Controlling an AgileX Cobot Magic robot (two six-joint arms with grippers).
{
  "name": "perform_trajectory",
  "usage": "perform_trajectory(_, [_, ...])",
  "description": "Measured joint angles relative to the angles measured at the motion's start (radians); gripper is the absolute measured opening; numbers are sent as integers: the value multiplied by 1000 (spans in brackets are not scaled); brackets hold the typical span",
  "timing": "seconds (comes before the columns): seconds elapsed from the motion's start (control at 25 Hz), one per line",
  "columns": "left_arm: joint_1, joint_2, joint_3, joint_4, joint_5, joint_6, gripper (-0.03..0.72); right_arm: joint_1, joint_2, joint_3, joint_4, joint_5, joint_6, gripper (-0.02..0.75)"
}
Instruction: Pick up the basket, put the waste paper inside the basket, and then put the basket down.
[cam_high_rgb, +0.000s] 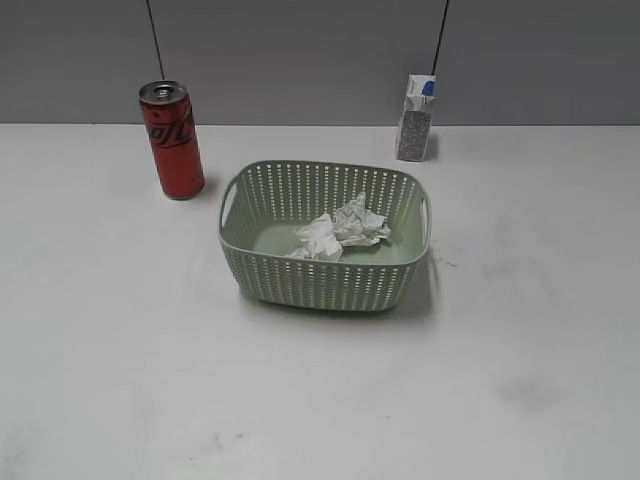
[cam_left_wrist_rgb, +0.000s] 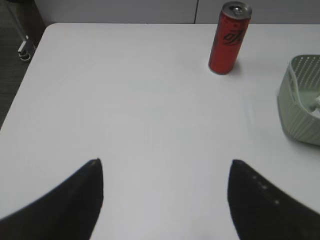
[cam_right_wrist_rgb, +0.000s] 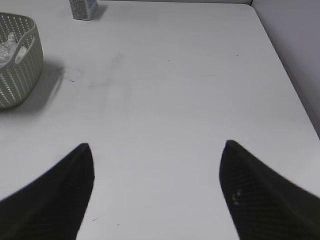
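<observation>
The pale sage-green basket (cam_high_rgb: 325, 280) stands upright on the white table at the middle. Crumpled white waste paper (cam_high_rgb: 340, 232) lies inside it. The basket also shows at the right edge of the left wrist view (cam_left_wrist_rgb: 300, 117) and at the left edge of the right wrist view (cam_right_wrist_rgb: 17, 75), with paper (cam_right_wrist_rgb: 7, 47) in it. My left gripper (cam_left_wrist_rgb: 165, 162) is open and empty over bare table, left of the basket. My right gripper (cam_right_wrist_rgb: 156, 146) is open and empty over bare table, right of the basket. Neither gripper shows in the exterior view.
A red drink can (cam_high_rgb: 172, 140) stands upright behind and left of the basket, also in the left wrist view (cam_left_wrist_rgb: 229, 37). A small white-and-grey carton with a blue corner (cam_high_rgb: 415, 118) stands at the back right. The table's left edge (cam_left_wrist_rgb: 22, 82) and right edge (cam_right_wrist_rgb: 285, 65) show.
</observation>
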Motion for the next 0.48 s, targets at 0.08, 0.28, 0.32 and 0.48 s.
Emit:
perform_trajectory(0.08, [0,-84,67,-2,1,0,590,0,0,0,0,0,0,592])
perform_trajectory(0.28, [0,-248,164,-58,21,0,589,0,0,0,0,0,1,592])
perform_trajectory(0.32, [0,-278,167,-61,21,0,589,0,0,0,0,0,2,592])
perform_trajectory(0.48, [0,-377,167,-65,23,0,589,0,0,0,0,0,2,592])
